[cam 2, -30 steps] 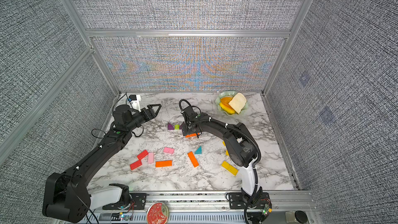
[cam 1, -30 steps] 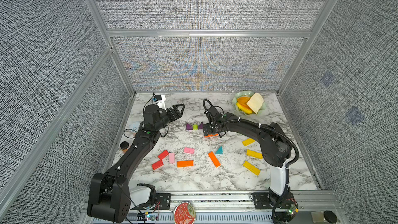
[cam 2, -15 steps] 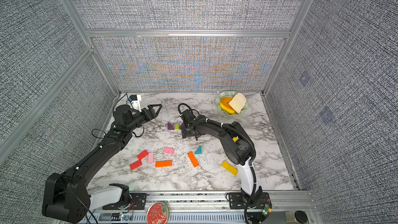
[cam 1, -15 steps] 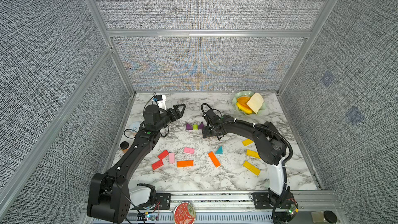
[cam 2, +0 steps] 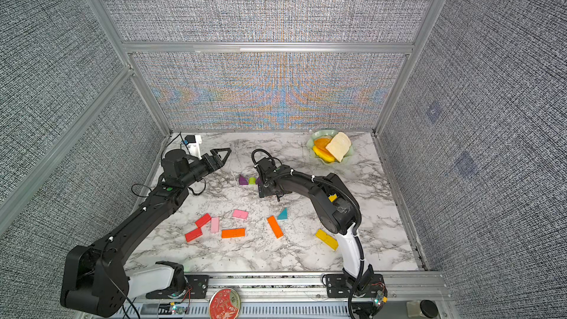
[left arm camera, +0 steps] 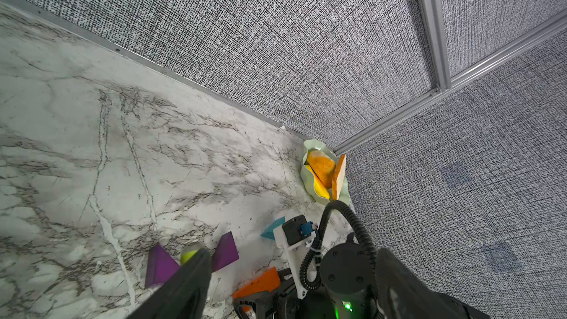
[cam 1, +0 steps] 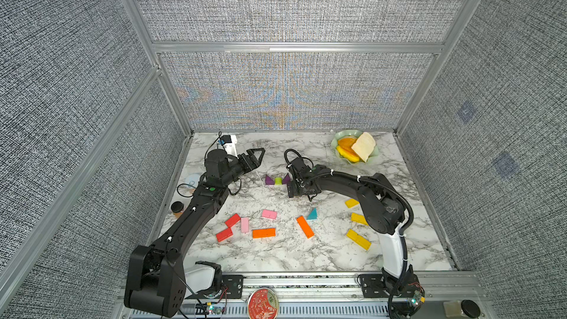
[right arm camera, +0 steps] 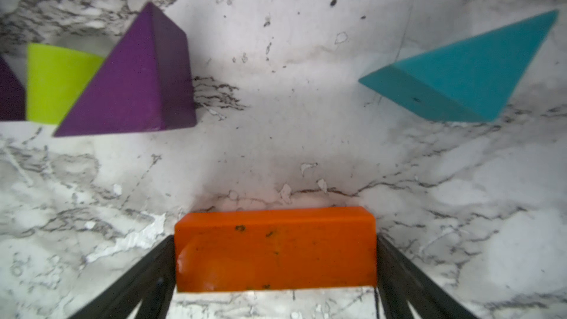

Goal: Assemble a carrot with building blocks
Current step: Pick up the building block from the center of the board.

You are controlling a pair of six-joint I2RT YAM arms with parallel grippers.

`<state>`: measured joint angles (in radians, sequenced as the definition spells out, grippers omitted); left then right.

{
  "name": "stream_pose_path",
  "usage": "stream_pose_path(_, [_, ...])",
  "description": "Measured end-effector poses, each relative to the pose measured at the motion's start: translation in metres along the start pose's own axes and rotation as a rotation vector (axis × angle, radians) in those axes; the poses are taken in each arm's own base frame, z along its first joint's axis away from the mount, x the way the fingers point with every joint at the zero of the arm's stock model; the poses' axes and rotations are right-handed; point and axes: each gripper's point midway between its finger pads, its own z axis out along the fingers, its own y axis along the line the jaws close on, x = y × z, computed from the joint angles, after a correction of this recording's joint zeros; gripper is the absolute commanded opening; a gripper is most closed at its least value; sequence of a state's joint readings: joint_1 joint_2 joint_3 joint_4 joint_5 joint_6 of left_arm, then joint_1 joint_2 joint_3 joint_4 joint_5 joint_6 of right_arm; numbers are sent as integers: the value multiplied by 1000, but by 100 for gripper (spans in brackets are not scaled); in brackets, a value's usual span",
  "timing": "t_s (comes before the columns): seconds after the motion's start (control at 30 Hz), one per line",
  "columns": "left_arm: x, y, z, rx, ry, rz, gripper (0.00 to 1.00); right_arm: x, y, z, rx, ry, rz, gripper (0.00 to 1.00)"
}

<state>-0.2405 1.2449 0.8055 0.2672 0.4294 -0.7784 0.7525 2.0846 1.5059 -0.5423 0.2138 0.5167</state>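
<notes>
My right gripper points down at the table, shut on an orange block that spans the gap between its fingers; my right arm hides this block in both top views. Just beyond stand two purple triangles with a lime-green stub between them, and a teal triangle. My left gripper hovers open and empty at the back left. Red, pink, orange and yellow blocks and another teal triangle lie nearer the front.
A pale green bowl with toy fruit slices and a bread slice sits in the back right corner. A small dark cup and a clear round lid lie along the left edge. Grey fabric walls close in three sides.
My right gripper shifted slightly left and came down over the orange block, which no longer shows in the top views. The left arm stayed still.
</notes>
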Motion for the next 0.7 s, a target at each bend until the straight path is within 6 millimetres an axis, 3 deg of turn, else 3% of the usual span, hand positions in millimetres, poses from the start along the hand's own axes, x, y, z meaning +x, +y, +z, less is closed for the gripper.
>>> stream_pose_path(0.33, [-3,-1,-2,-4,-13,7,85,-15,39,-26,-40,-71,-32,94])
stream_pose_path(0.6, [-12,-4,-10,-12,-53,29,85,-7,87,-20,-97,-81,-22,94])
stream_pose_path(0.7, [-14,-5,-11,-15,-60,36,85,-6,91,-12,-88,-87,6,94])
